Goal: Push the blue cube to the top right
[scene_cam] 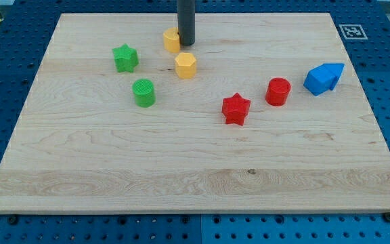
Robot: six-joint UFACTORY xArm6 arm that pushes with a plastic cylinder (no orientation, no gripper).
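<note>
The blue cube (316, 81) sits near the right edge of the wooden board (195, 176), about a third of the way down. A second blue block (335, 69), shape unclear, touches it on its upper right. My tip (186, 44) is at the view's top centre, far to the left of the blue cube. It stands right beside a yellow block (171, 40), on that block's right side.
A yellow hexagonal block (185, 66) lies just below the tip. A green star (125, 58) and a green cylinder (143, 92) lie to the left. A red star (235, 108) and a red cylinder (277, 91) lie between the tip and the blue cube.
</note>
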